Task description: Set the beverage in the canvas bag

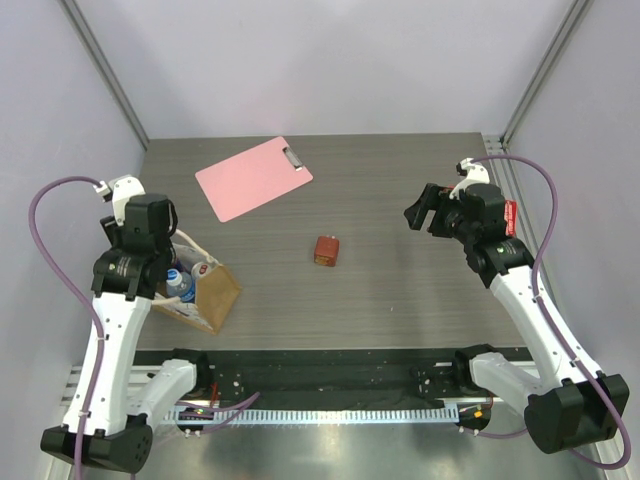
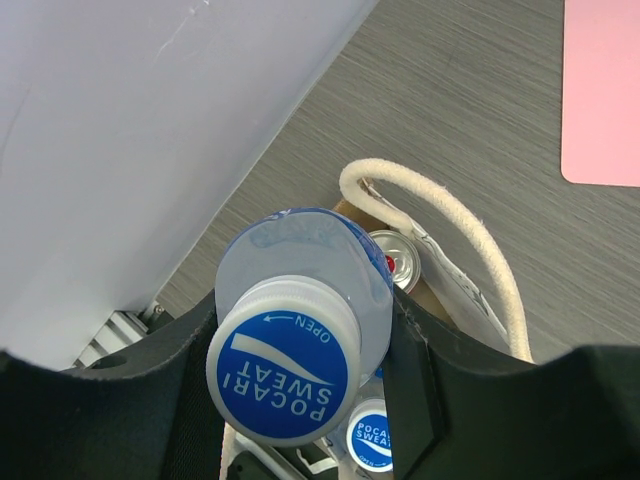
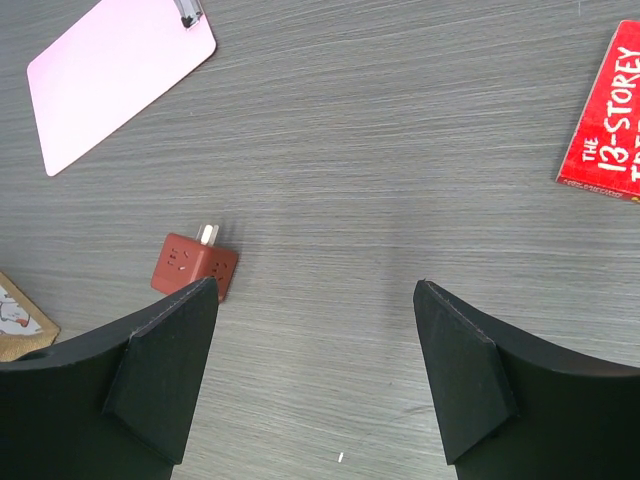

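i hold the beverage (image 2: 300,262) in the closed left end effector (image 2: 295,355) over the canvas bag (image 1: 216,296) for lowering; the right end effector (image 3: 316,372) hangs open, clear.

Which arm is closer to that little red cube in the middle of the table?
The right. The right gripper, open, hovers right of the red cube; the left gripper is farther off, well to its left, holding a bottle over the canvas bag.
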